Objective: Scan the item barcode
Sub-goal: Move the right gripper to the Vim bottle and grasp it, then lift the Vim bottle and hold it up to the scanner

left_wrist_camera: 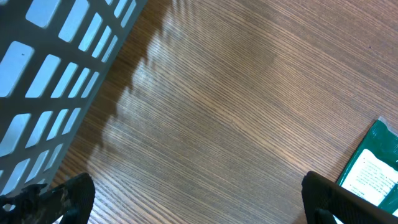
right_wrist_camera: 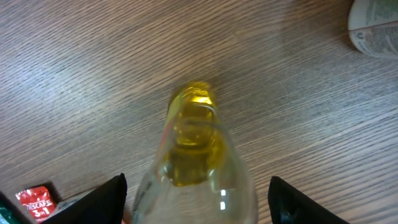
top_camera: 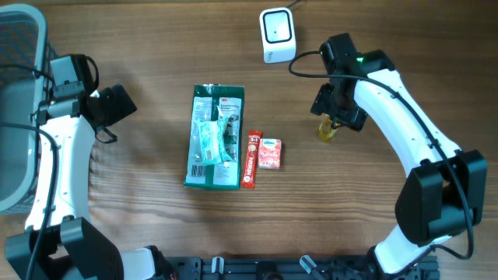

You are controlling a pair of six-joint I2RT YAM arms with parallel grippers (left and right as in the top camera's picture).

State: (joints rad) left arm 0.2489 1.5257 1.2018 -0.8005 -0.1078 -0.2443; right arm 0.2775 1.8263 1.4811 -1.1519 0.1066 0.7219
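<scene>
Wood-grain bench [top_camera: 156,225] carries a grey slatted basket [top_camera: 19,101] at its left edge, a green packet [top_camera: 215,137] lying flat mid-bench and a white scanner [top_camera: 277,33] at the far edge. Between basket and packet the left gripper [left_wrist_camera: 199,202] hovers, jaws spread wide over bare wood. The right gripper [right_wrist_camera: 199,199] straddles the small yellow bottle [right_wrist_camera: 193,134] standing right of the packet, jaws apart, wood showing beside the glass. A red coffee stick [top_camera: 250,159] and a smaller pink packet [top_camera: 269,153] lie just beside the green one.
</scene>
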